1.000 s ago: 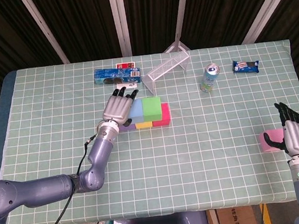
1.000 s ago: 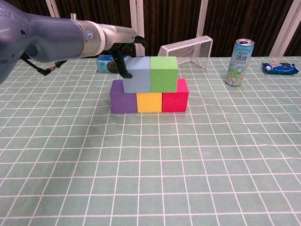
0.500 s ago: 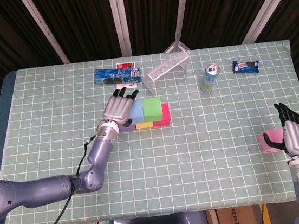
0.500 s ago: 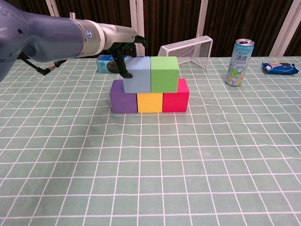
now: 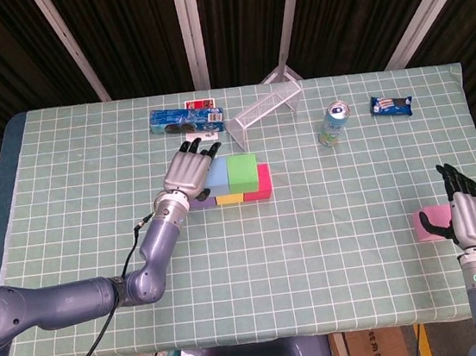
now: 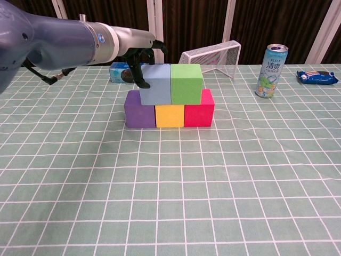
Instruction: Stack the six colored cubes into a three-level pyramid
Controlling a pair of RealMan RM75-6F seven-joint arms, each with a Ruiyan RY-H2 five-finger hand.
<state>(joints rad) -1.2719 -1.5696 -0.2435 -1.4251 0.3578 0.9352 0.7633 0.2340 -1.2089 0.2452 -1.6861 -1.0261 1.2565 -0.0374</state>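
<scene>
A purple cube (image 6: 139, 114), a yellow cube (image 6: 169, 116) and a red cube (image 6: 199, 113) stand in a row on the table. On top of them sit a light blue cube (image 6: 157, 88) and a green cube (image 6: 186, 84), side by side and touching. My left hand (image 6: 139, 61) grips the light blue cube at its left edge, with fingers curled over the top and down its front corner. A pink cube (image 5: 425, 225) lies far right near the table's front edge. My right hand (image 5: 469, 217) stands beside it, fingers pointing forward and thumb apart, holding nothing.
A drink can (image 6: 270, 71) stands to the right of the stack, with a snack packet (image 6: 318, 77) beyond it. Behind the stack are a small white toy goal with a net and a blue biscuit box (image 5: 183, 119).
The light blue and green cubes have edged very slightly to the right under my left hand. My right hand has hardly moved.
</scene>
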